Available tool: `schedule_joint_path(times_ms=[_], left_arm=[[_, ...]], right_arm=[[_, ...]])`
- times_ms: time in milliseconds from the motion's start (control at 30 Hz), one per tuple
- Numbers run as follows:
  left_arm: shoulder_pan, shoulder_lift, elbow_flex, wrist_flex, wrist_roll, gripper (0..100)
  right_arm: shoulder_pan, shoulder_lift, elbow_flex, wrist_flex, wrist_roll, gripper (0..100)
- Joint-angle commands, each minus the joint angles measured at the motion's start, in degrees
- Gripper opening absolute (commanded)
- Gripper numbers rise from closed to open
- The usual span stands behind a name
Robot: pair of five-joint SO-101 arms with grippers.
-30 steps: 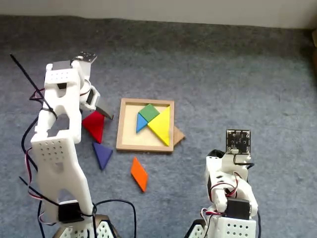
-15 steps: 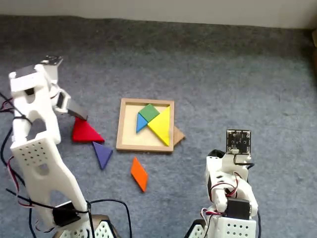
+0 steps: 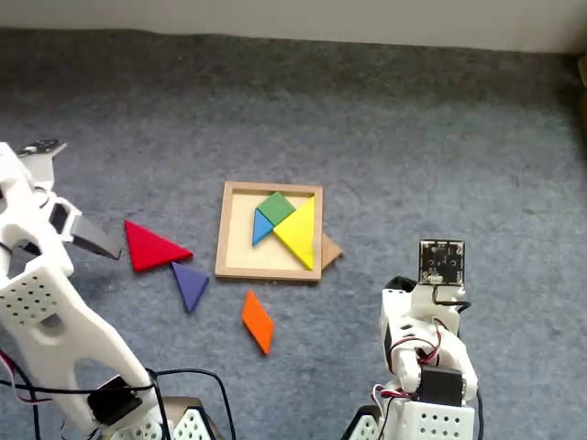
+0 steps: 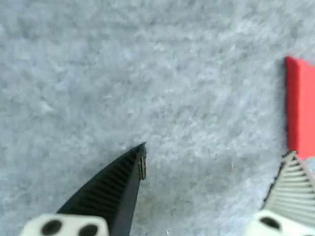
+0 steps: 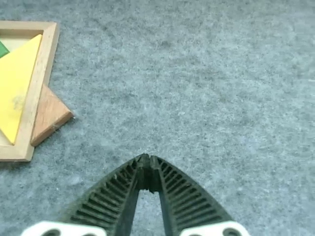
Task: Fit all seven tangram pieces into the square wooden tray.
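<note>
**Three pieces in tray, four out; left jaws spread by red triangle, right jaws clenched on nothing**

One square wooden tray (image 3: 223, 233) sits mid-carpet.

Three pieces lie inside it, packed toward its right side:
- one green square (image 3: 275, 207), at the far side
- one small blue triangle (image 3: 260, 227), just left of the yellow
- one large yellow triangle (image 3: 299, 234), along the right wall

The left part of the tray floor is bare.

Four pieces lie outside on the grey carpet (image 3: 413, 137):
- one red triangle (image 3: 151, 247), left of the tray and apart from it
- one purple triangle (image 3: 190, 285), just beside the red on its near side
- one orange parallelogram (image 3: 258, 321), near side of the tray, apart
- one tan triangle (image 3: 329, 248), against the tray's right rim by the near-right corner; can't tell if it is tucked under the rim

That makes seven pieces in all.

The left gripper (image 4: 216, 151) is at the far left, low over the carpet. Its jaws are spread wide and hold nothing. The pale finger (image 4: 290, 187) is right at the red triangle's edge and the dark finger (image 4: 120, 179) is on bare carpet.

The right gripper (image 5: 148, 169) is over bare carpet right of the tray, jaws pressed together and empty. It is well apart from the tan triangle.
</note>
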Motion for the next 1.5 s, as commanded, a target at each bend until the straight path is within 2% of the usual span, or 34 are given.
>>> schedule_joint_path(times_ms=[0, 233, 333, 400, 600, 700, 833, 967, 1067, 1333, 1467], left_arm=[[-0.84, -7.96, 1.54, 2.20, -1.23, 40], [2.86, -21.41, 10.07, 1.67, -0.70, 40], [5.76, -25.36, 12.26, -0.44, 4.22, 39], [7.87, -27.56, 13.49, -3.78, 6.59, 33], [16.57, -31.08, 16.48, -10.64, 6.51, 13], [21.05, -30.37, 17.80, -12.57, 6.51, 9], [24.57, -27.74, 19.65, -19.25, 6.51, 7], [25.01, -22.20, 20.09, -26.02, 6.51, 2], [24.66, -17.36, 19.74, -27.43, 6.51, 2], [23.69, -9.89, 20.18, -26.81, 6.51, 1], [22.20, -9.98, 19.82, -19.78, 6.51, 1]], right_arm=[[0.66, -0.22, 8.22, 0.13, -0.09, 2.4], [0.66, -0.22, 8.22, 0.13, -0.09, 2.4], [0.75, -0.22, 8.22, 0.13, -0.09, 2.4], [0.75, -0.22, 8.22, 0.13, -0.09, 2.4], [0.75, -0.22, 8.22, 0.13, -0.09, 2.4], [0.75, -0.22, 8.22, 0.13, -0.09, 2.4], [0.75, -0.22, 8.22, 0.13, -0.09, 2.4], [0.75, -0.22, 8.22, 0.13, -0.09, 2.4], [0.75, -0.22, 8.22, 0.13, -0.09, 2.4], [0.75, -0.22, 8.22, 0.13, -0.09, 2.4], [0.75, -0.22, 8.22, 0.13, -0.09, 2.4]])
